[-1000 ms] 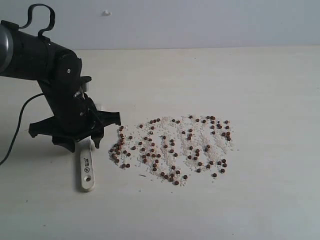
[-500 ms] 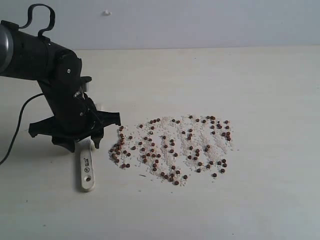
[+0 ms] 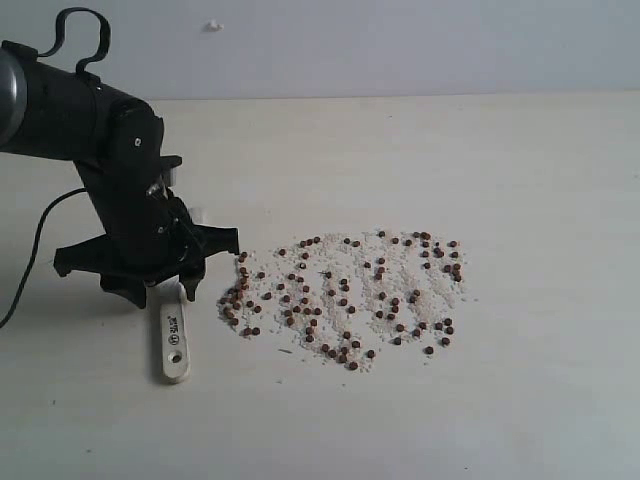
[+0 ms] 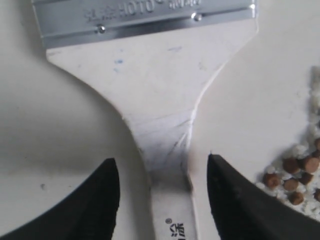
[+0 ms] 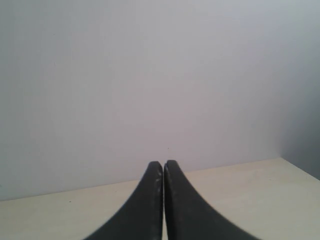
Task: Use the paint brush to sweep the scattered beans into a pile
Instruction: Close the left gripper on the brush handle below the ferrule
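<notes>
Okay, left gripper [image 3: 165,288] is down low over the brush [image 3: 175,340], which lies flat on the table [image 3: 520,200] just left of the beans [image 3: 340,295]. Only the pale handle end sticks out from under the arm in the exterior view. There's a dark round mark and a line of print on it, too small for me to read.

On the left wrist view the gripper [image 4: 160,158] straddles the handle's narrow neck. The jaws are partly open, with table showing on either side of the handle, so nothing is gripped. The brush [image 4: 160,100] fills the middle. Its silver ferrule [image 4: 145,17] is stamped with "HOTO", and the characters after it I can't make out. More print at the frame edge is cut off.

The beans [image 4: 295,175] are spread in a loose patch with white grains [image 3: 400,270], the nearest just beside the gripper.

Right gripper [image 5: 163,165] has its jaws pressed together, holding nothing, and faces a plain wall [image 5: 150,75].
</notes>
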You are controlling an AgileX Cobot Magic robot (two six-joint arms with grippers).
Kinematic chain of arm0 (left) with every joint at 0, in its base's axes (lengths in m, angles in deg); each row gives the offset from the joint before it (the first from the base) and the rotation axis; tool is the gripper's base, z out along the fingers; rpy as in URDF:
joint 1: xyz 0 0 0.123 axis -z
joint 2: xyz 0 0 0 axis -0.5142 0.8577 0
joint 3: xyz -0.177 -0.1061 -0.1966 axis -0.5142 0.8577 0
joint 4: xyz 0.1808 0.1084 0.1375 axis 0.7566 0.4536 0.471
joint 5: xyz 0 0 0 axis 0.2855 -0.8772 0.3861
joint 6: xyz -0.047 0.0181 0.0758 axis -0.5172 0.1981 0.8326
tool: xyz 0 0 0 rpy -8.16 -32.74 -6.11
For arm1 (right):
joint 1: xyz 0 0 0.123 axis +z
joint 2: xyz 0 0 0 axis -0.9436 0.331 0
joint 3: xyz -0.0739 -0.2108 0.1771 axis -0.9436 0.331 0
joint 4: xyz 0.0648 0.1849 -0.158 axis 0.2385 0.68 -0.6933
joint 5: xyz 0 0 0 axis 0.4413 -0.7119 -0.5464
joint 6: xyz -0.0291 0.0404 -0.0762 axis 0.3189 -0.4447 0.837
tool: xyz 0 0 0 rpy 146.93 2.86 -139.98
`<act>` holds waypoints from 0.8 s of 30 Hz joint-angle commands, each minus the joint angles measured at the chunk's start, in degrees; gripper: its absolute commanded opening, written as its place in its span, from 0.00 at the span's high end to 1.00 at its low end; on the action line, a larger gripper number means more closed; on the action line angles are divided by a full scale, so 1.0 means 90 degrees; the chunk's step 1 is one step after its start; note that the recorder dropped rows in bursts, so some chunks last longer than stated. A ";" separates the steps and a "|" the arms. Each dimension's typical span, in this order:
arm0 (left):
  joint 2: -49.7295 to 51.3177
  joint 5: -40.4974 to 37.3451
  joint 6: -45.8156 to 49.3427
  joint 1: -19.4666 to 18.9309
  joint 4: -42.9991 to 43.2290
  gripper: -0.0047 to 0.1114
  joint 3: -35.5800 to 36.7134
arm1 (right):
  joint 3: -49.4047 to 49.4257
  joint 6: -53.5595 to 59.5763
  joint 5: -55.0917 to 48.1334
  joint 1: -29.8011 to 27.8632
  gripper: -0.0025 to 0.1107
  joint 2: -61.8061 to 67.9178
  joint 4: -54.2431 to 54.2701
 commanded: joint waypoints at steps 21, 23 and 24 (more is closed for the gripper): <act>-0.0001 0.0193 0.0145 -0.0012 0.0009 0.52 -0.0049 | 0.0036 0.0039 0.0062 0.0015 0.98 -0.0032 0.0007; -0.0001 0.0193 0.0145 -0.0012 0.0009 0.52 -0.0049 | 0.0036 0.0039 0.0062 0.0015 0.98 -0.0032 0.0007; -0.0001 0.0193 0.0145 -0.0012 0.0009 0.52 -0.0049 | 0.0036 0.0039 0.0062 0.0015 0.98 -0.0032 0.0007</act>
